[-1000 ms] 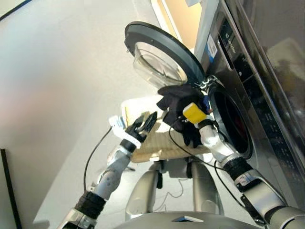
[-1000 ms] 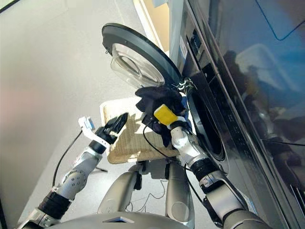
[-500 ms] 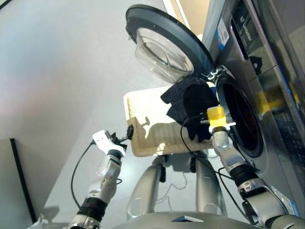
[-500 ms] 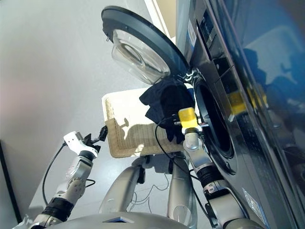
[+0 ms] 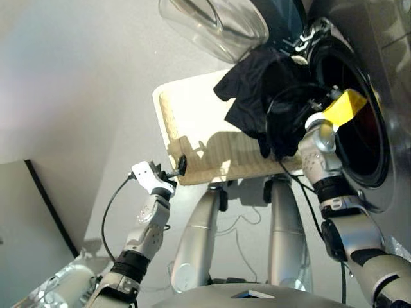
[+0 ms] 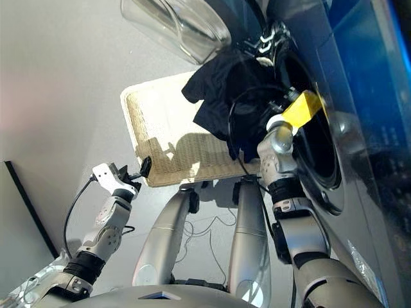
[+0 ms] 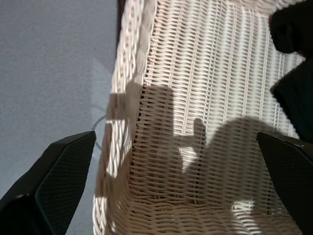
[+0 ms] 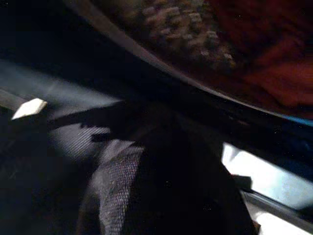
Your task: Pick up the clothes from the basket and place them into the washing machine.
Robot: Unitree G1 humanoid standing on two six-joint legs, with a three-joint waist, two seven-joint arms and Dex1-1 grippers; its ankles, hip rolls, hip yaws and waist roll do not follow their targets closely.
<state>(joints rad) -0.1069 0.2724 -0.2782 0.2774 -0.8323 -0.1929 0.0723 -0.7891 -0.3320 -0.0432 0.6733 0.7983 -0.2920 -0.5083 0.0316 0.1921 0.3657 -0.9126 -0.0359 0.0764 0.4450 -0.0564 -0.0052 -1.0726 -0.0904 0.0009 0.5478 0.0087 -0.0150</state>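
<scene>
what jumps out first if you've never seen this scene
A dark garment hangs bunched at the washing machine's open porthole, carried by the right arm. Beneath it sits the cream wicker basket, and the left gripper hovers open over its near corner.

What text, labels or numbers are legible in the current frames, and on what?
None can be read.
Washing machine: its front shows no legible label or number in the head views.
Basket: plain wicker, no tag.
Dark garment at the right gripper: no print visible.
Left gripper: no marking readable.
</scene>
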